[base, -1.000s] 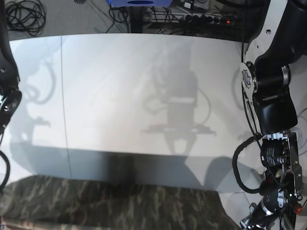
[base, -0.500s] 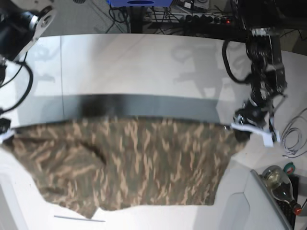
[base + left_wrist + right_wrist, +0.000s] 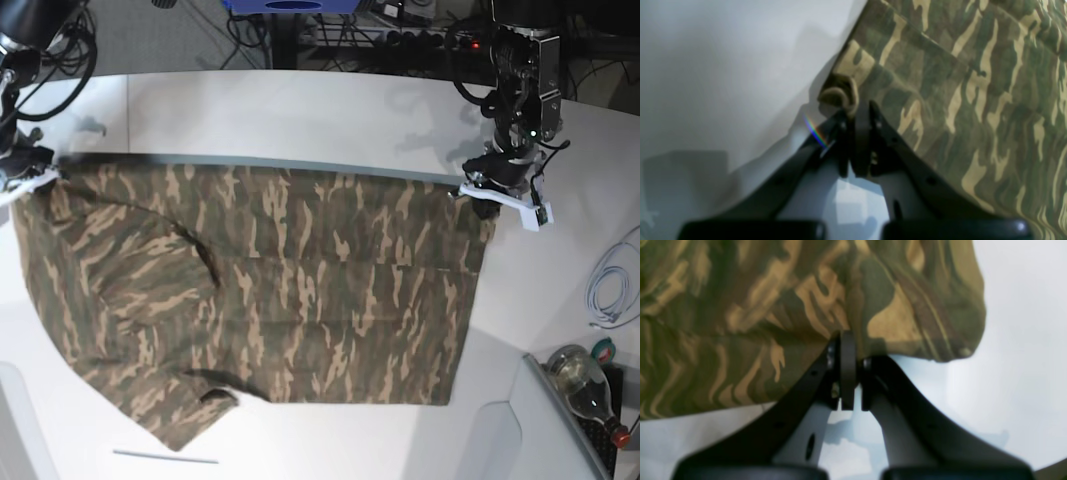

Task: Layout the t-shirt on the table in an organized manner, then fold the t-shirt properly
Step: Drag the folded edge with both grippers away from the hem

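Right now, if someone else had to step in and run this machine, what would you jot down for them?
Left gripper: shut on a bunched corner of the t-shirt.
Right gripper: shut on the opposite corner of the same edge.
Shirt: stretched between the two arms along its far edge, the rest draped toward the near side of the table. Whether it rests flat or partly hangs cannot be told.
Done: shirt gripped and spread wide.
Left: a sleeve near the front looks bunched and folds run through the body, so lay it flat, smooth it, release, then fold.
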Tool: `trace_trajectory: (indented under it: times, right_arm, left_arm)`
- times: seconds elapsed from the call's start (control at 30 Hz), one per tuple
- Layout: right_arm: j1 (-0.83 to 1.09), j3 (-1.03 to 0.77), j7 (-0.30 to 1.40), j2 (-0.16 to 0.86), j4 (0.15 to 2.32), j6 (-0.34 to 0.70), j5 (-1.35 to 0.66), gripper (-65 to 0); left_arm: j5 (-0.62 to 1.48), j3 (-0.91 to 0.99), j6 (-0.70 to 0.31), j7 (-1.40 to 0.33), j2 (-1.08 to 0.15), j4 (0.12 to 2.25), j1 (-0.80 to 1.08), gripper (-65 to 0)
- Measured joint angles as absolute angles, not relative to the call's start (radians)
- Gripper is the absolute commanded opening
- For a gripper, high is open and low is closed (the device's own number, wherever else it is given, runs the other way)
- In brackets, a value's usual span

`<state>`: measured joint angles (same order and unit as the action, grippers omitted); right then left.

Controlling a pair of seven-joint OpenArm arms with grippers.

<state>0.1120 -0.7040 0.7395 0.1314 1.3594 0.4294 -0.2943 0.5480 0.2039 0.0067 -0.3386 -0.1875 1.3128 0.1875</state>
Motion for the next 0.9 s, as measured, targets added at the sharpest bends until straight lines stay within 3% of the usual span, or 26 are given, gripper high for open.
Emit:
trace_trajectory:
  times: [0.9]
  right_arm:
    - [0.273, -0.703, 0.721, 0.070, 1.421, 0.430, -0.308, -64.8]
  left_arm:
    - [0.554, 0.288, -0.009, -0.318, -0.210, 1.348, 0.385, -65.0]
